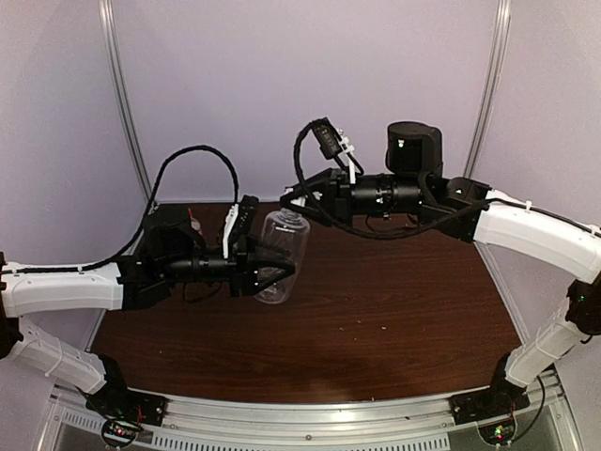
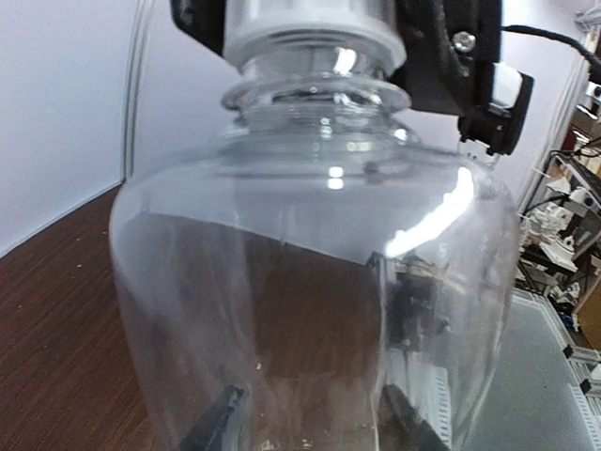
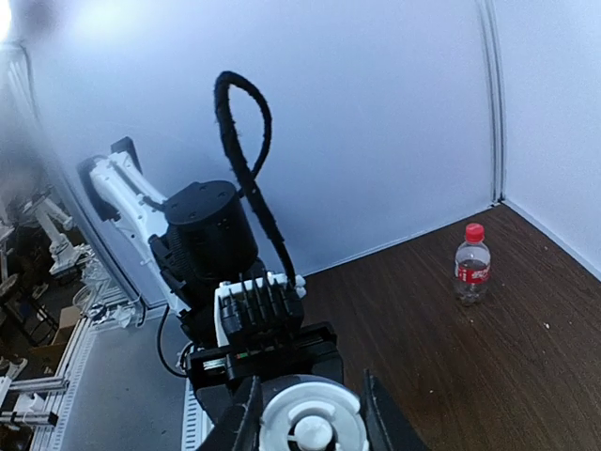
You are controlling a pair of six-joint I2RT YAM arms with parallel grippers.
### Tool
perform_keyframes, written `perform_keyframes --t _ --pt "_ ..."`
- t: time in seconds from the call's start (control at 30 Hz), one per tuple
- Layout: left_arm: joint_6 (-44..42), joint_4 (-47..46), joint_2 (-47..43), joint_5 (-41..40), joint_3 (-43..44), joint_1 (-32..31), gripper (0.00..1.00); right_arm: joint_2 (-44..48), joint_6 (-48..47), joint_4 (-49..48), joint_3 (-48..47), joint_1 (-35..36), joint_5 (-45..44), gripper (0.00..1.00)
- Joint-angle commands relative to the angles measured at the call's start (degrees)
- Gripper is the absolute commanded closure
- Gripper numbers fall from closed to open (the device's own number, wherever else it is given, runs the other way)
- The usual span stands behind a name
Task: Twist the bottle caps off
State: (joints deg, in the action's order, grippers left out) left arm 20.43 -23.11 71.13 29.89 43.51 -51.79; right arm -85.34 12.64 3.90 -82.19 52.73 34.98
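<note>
Top external: left hand [image 1: 272, 272] clamped round clear bottle [image 1: 279, 246] to brace it, right hand [image 1: 301, 199] pinching its white cap [image 3: 310, 427], presumably to twist; small bottle [image 3: 471, 271], red cap [image 3: 475, 230] on, stands far left on counter [image 1: 394, 310].

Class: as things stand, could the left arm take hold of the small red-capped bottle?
Probably not yet. The left gripper is occupied holding the large clear bottle, whose white cap the right gripper pinches. The small bottle itself stands unobstructed by the wall.
</note>
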Motion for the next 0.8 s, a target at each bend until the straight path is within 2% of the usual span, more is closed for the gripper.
perform_keyframes --t 0.0,0.1,0.27,0.4,0.5,0.7,0.77 --pt "0.9 -9.4 -1.5 13.4 -0.4 -0.1 0.67 1.0 -11.6 -1.0 0.8 -2.2 24.3 0.77" --pt "1.7 -10.9 -1.8 16.1 -1.0 -0.1 0.67 -0.4 -14.0 0.1 -0.5 -3.7 32.4 0.72" --pt "1.9 -11.2 -2.1 16.1 -1.3 -0.1 0.68 -1.3 -13.7 -0.3 -0.6 -4.4 33.7 0.66" --pt "1.8 -11.2 -2.0 14.8 -1.5 0.0 0.68 -0.7 -12.6 -1.2 0.3 -4.5 30.9 0.61" --pt "1.8 -11.3 -1.8 13.7 -1.4 -0.1 0.68 -0.2 -11.3 -1.2 0.6 -4.5 28.3 0.53" --pt "1.1 -8.6 -2.0 8.6 -0.9 -0.1 0.68 1.7 -6.1 -3.1 1.5 -4.5 21.6 0.28" --pt "0.5 -7.0 -2.2 6.2 -0.7 -0.1 0.69 2.4 -4.2 -3.7 2.0 -4.3 19.9 0.23"
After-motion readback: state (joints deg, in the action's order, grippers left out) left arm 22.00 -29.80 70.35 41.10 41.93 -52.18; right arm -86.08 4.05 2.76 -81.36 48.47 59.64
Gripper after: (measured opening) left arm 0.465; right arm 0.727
